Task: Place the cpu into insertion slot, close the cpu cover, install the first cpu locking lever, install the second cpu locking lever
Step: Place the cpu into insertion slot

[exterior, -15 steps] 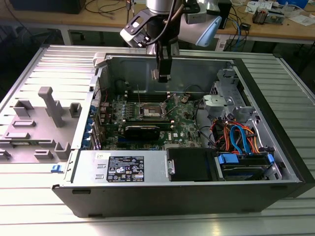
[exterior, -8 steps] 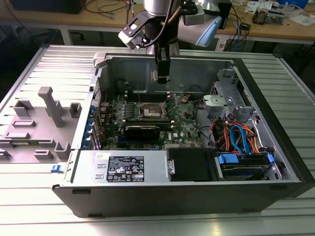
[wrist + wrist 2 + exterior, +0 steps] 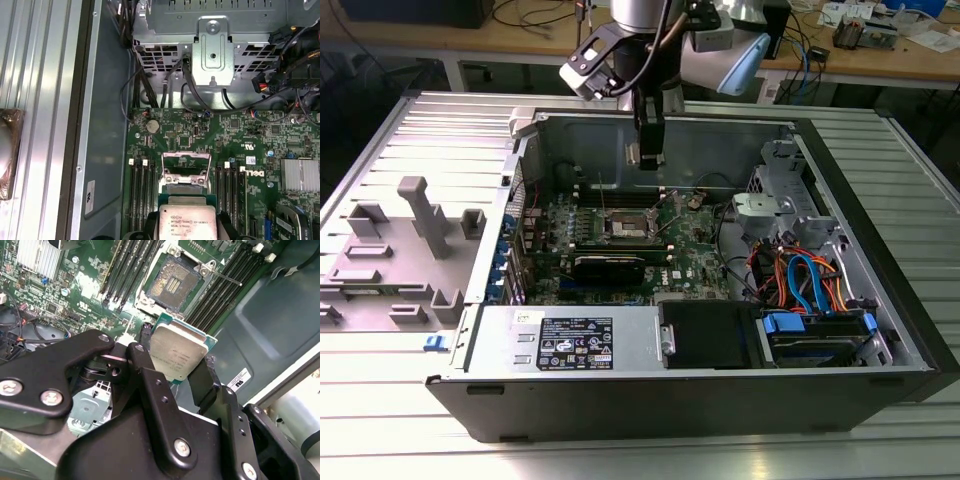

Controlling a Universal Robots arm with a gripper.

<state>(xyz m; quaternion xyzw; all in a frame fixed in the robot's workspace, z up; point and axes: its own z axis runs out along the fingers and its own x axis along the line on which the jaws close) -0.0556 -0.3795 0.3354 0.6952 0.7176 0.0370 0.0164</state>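
Note:
The cpu (image 3: 177, 351), a flat square chip with a dull silver top and a green edge, is pinched between my black fingers (image 3: 146, 367); the gripper (image 3: 175, 359) is shut on it. In the first wrist view the cpu (image 3: 188, 220) hangs just in front of the raised cpu cover (image 3: 185, 169), a silver frame with a window. The insertion slot (image 3: 172, 282) lies uncovered on the green board, dark centre showing, a short way beyond the chip. A thin lever rod (image 3: 226, 276) sticks out beside it. In the exterior view the gripper (image 3: 648, 155) hovers over the slot (image 3: 625, 228) inside the case.
Long black memory slots (image 3: 131, 267) flank the socket on both sides. A black card (image 3: 608, 266), a finned heat sink (image 3: 300, 175), a metal drive cage (image 3: 212, 47) and cable bundles (image 3: 800, 275) crowd the case. A grey plastic fixture (image 3: 420, 215) stands at the exterior view's left.

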